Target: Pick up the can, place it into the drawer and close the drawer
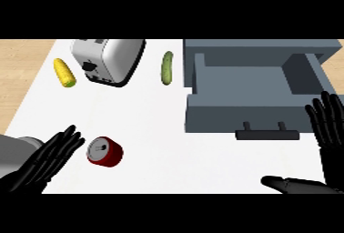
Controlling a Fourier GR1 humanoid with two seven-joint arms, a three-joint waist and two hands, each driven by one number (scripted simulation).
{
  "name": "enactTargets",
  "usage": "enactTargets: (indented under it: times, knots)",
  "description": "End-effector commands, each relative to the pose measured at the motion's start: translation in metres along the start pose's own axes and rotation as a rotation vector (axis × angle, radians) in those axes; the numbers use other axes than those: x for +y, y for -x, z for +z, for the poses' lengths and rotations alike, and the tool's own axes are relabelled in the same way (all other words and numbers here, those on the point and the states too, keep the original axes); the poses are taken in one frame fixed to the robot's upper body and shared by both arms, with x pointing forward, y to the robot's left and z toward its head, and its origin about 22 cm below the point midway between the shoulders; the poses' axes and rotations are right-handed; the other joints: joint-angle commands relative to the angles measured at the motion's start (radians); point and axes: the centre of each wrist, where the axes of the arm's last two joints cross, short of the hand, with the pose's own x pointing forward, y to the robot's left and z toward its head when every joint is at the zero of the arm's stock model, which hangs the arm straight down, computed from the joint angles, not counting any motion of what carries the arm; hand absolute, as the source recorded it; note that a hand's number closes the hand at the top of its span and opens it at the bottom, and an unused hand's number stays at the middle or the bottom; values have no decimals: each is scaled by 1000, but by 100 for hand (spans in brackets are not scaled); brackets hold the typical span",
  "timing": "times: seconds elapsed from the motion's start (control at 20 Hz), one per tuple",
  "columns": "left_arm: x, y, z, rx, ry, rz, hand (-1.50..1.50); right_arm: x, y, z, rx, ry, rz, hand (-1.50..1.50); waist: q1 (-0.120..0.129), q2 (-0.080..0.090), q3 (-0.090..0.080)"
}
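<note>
The left hand (pixel 48 158) lies flat with straight, spread fingers, just beside the red can (pixel 104 151), which sits on the white counter (pixel 174 154) outside the drawer. Behind them are a corn cob (pixel 64 73), a toaster (pixel 107 60) and a cucumber (pixel 166 67). The grey drawer (pixel 235 116) stands open, showing its bare floor. At the right edge, the right hand (pixel 329 125) rests open.

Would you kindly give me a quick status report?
Left hand open beside can. Right hand open, resting by open drawer. Nothing between can and drawer.
</note>
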Motion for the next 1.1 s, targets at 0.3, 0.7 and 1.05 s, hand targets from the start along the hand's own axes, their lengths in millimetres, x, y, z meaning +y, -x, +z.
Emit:
enactTargets:
  times: [0.3, 0.7, 1.05]
  knots:
    - [21, 2, -5, 57, -43, 56, -150, -9, 9, 29, -15, 4, -11, -150, -7, 0, 0]
    - [27, 35, -17, 70, -60, 29, -150, -15, 17, 31, 14, -7, -15, -150, -6, 1, 0]
    - [28, 65, -7, 92, -51, 34, -150, -16, 27, 22, 0, 7, 20, -150, -2, 1, 0]
